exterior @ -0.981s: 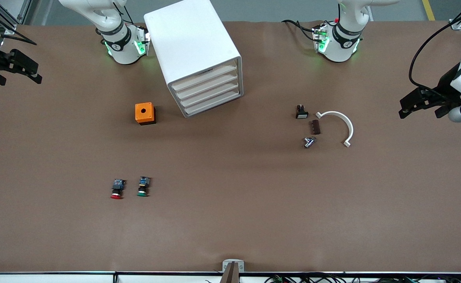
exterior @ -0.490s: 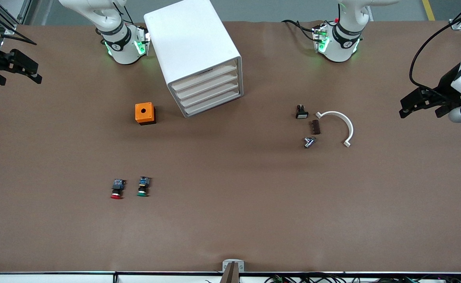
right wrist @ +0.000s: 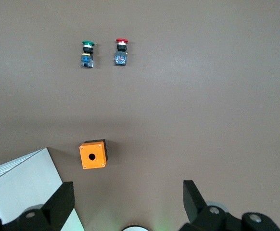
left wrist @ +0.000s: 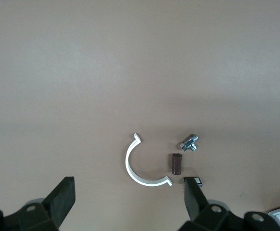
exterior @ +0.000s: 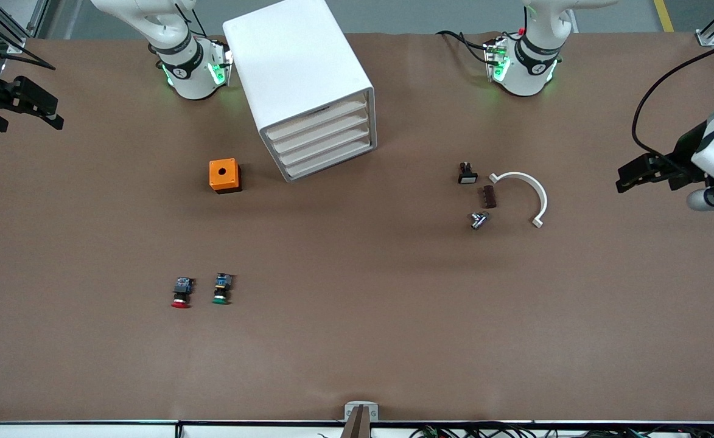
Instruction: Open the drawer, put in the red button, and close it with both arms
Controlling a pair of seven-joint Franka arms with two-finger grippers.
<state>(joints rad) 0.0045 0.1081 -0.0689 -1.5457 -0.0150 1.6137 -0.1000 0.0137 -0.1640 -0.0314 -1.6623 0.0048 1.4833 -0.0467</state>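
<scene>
The white cabinet [exterior: 299, 73] stands near the right arm's base, with its four alike drawers [exterior: 321, 141] all shut. Its corner shows in the right wrist view [right wrist: 19, 192]. The red button [exterior: 181, 293] lies on the table nearer the front camera, beside the green-capped switch [exterior: 221, 289]. Both show in the right wrist view, the red button [right wrist: 121, 52] and the green one [right wrist: 87, 53]. My right gripper [exterior: 31, 125] is open and empty, up over the table edge at the right arm's end [right wrist: 126, 202]. My left gripper [exterior: 644, 182] is open and empty, over the left arm's end [left wrist: 129, 197].
An orange box with a round hole [exterior: 224, 175] sits beside the cabinet. Toward the left arm's end lie a black switch with a white face [exterior: 467, 173], a brown piece [exterior: 488, 196], a metal part [exterior: 479, 219] and a white half ring [exterior: 524, 193].
The left gripper has shifted slightly lower in the front view. The right gripper and all things on the table have not moved.
</scene>
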